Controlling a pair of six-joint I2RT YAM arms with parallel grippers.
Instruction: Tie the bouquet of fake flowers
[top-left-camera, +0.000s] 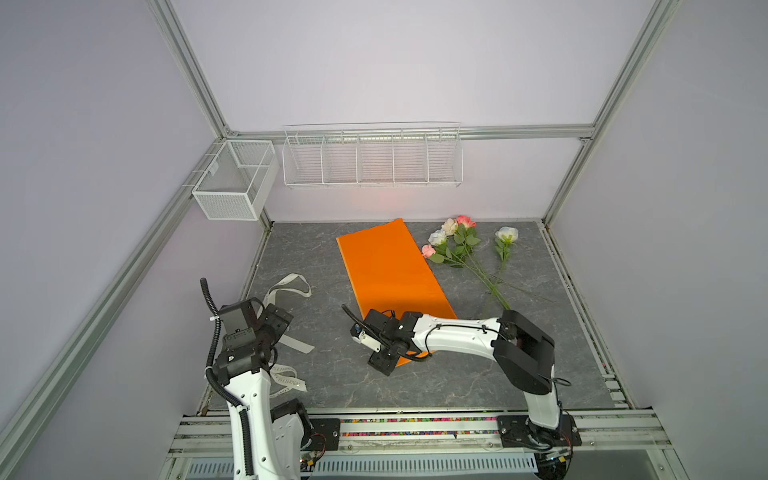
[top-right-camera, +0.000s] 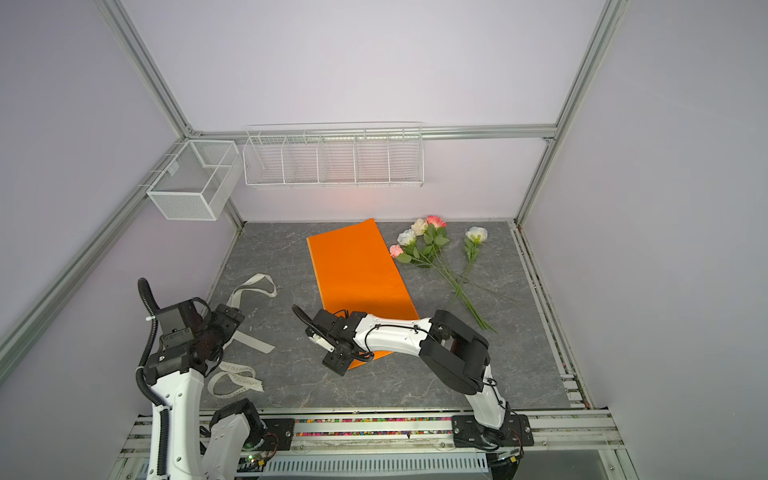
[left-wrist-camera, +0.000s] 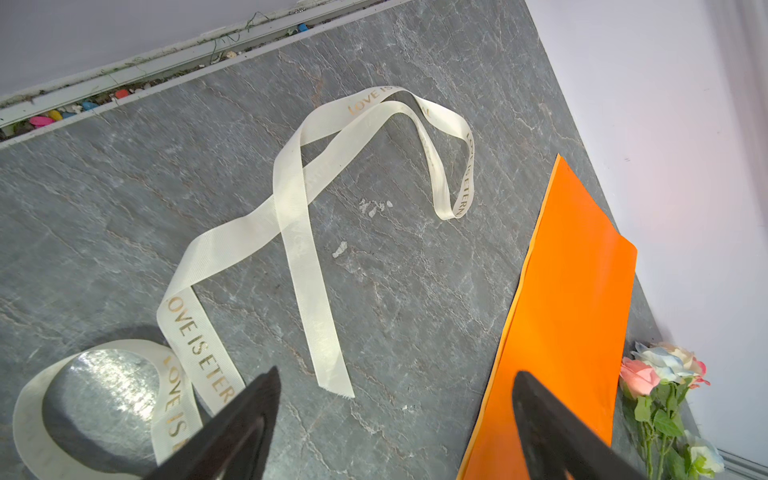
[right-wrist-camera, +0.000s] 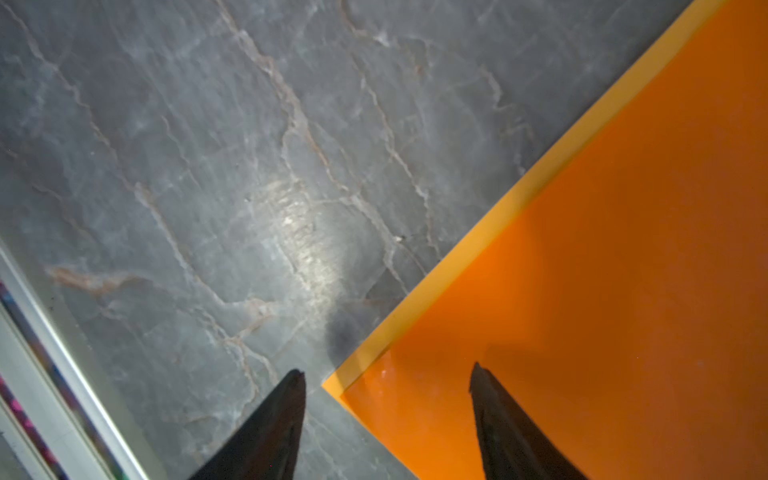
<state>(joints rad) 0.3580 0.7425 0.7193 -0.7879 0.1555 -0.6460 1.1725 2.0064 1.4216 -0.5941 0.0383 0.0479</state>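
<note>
Looks like a robotics lab test cell, not a home or a shop. Built around a grey marble-look tabletop (top-left-camera: 332, 374). Fenced at its far and side edges by bare aluminium frame profiles (top-left-camera: 193, 70) and plain pale lilac panels (top-left-camera: 395, 62). Along its near edge, a metal rail (top-left-camera: 415, 428) with two white-and-black robot arms (top-left-camera: 457, 332) bolted on by black base plates (top-left-camera: 511, 430), with a slotted cable duct (top-left-camera: 415, 465) just in front. Above its far edge, a white wire rack (top-left-camera: 372, 160) on the back panel. Above its far left corner, a white mesh basket (top-left-camera: 232, 187) hung from the frame.
</note>
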